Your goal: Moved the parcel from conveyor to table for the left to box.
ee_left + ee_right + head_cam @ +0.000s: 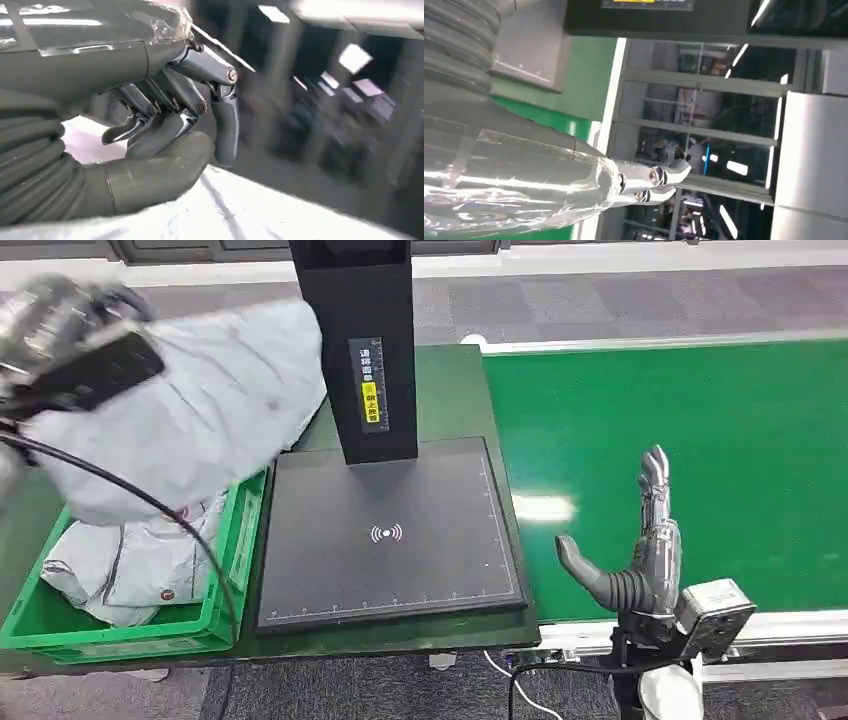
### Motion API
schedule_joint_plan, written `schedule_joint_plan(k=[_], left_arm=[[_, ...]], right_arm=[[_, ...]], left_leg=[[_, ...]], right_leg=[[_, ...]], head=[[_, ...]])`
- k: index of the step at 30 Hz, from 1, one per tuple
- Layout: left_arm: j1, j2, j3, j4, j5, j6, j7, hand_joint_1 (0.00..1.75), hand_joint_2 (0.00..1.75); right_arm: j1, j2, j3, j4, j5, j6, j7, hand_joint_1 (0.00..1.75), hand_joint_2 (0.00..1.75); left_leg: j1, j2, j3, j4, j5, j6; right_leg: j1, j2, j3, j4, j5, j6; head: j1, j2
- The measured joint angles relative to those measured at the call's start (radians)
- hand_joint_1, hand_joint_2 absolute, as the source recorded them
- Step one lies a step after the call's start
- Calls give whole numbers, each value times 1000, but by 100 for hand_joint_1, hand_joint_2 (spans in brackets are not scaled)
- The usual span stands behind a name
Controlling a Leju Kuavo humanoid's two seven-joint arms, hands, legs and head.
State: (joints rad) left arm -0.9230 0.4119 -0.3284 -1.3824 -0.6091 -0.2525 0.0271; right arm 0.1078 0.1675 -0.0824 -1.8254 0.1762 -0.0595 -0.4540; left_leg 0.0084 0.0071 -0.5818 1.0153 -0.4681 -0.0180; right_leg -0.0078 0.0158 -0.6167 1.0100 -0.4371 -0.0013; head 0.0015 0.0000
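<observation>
The green conveyor belt [680, 450] is lying at the right, with the dark green table [450, 390] adjoining it at the left. A black scanning platform [390, 535] with its upright black column [360, 350] is occupying the table's centre. The grey parcel [200, 410] is hanging above the green crate [230, 570] at the table's left side, with the left hand [65, 335] gripping its upper end, fingers [165, 125] curling against the thumb over the white wrapping. Further grey parcels [130, 560] are lying inside the crate. The right hand [635, 550] is standing released over the belt's near edge, fingers extended upward, thumb apart. Glazed partitions are showing behind in the right wrist view.
</observation>
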Motion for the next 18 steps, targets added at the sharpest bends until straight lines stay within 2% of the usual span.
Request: schedule_joint_plan(k=[4,9,18], left_arm=[[-6,12,108,-34,-32,-11,-7,175,175],[-4,30,182,-81,-39,-11,-7,175,175],[-43,63,244,-81,-97,16,38,175,175]], right_arm=[[0,0,-1,0,-1,-1,-1,0,175],[5,5,-1,0,-1,-3,-1,0,175],[-4,22,-15,0,13,0,18,0,175]], left_leg=[[0,-8,-1,0,1,-2],[1,-7,-1,0,2,-2],[1,-8,-1,0,2,-3]], right_leg=[[2,-9,3,0,-2,-2],[2,-8,2,0,-1,-2],[3,-8,3,0,-1,-2]], head=[[0,0],[1,0],[0,0]])
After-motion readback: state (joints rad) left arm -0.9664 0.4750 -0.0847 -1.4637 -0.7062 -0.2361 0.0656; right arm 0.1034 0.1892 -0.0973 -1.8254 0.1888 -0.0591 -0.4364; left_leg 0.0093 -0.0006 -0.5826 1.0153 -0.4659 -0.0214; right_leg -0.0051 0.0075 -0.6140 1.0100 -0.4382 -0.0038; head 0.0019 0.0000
